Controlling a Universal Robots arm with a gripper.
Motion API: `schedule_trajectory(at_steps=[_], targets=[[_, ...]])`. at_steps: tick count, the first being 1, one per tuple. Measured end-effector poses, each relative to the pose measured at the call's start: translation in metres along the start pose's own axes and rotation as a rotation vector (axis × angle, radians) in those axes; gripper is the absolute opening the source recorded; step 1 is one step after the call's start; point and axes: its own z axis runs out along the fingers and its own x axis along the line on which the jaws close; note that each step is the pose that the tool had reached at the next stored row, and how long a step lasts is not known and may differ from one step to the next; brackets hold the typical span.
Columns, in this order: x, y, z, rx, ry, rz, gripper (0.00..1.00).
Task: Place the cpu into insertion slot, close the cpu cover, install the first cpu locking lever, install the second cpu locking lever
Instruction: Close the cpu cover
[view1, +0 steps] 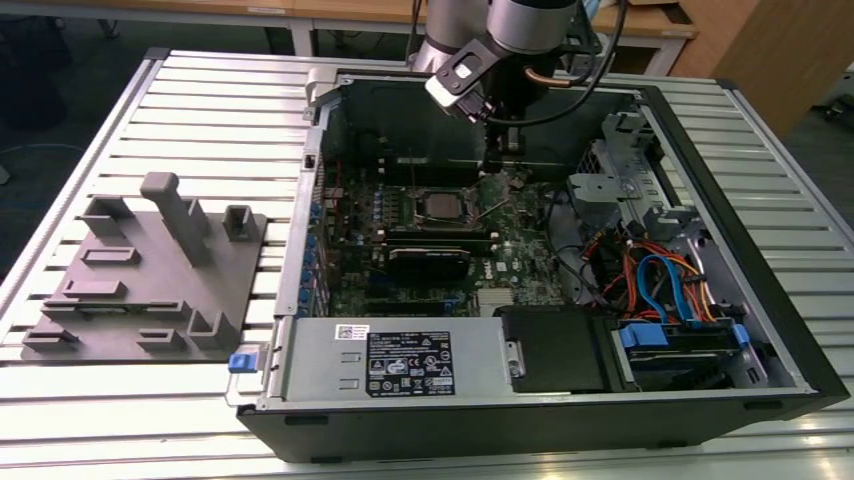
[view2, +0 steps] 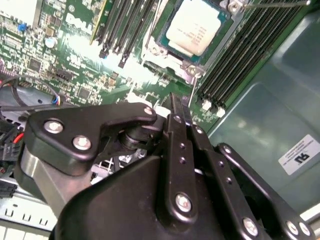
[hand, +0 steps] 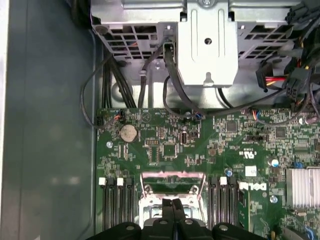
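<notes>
Exterior view's left: grey fixture block (view1: 147, 275) with upright pegs, on slatted metal table (view1: 214, 90), well apart from the work. Next along: open PC case (view1: 534, 430) lying on its side, silver power supply (view1: 387, 360) along its near edge, green motherboard (view1: 514, 255) behind it.

Mid-board: insertion slot (view1: 438, 205), square, silvery rim, between banks of long black memory slots (hand: 117, 202). In the second wrist view, cpu (view2: 192, 32) seated in the slot, pale metal top up, lying flat. Silvery cpu cover (view2: 165, 54) metal at the slot edge facing the gripper; flat down or raised: cannot tell.

Just to the exterior view's right of the slot: gripper (view1: 497, 175) hanging down from the arm (view1: 514, 30) into the case, low over the board. In the first wrist view, fingertips (hand: 167, 207) pressed together, no gap, nothing visibly between them, right at the slot's frame. Thin wire lever (view2: 192, 90) standing just beside the fingertip; touching or not: cannot tell.

Exterior view's right: grey drive cage (view1: 607, 185), then a bundle of red, orange and blue cables (view1: 654, 275) by the case wall
</notes>
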Motion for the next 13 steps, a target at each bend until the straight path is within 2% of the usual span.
schedule_trajectory(at_steps=[5, 9, 12, 13], targets=[[0.0, 0.0003, 0.0, 0.0001, 0.0, 0.0, 0.1], [0.0001, 0.0037, 0.0001, 0.0016, 0.0, 0.0, 0.1], [0.0001, 0.0064, 0.0003, 0.0056, -0.0001, 0.001, 0.1], [0.0002, 0.0073, 0.0005, 0.0094, 0.0, 0.002, 0.1]])
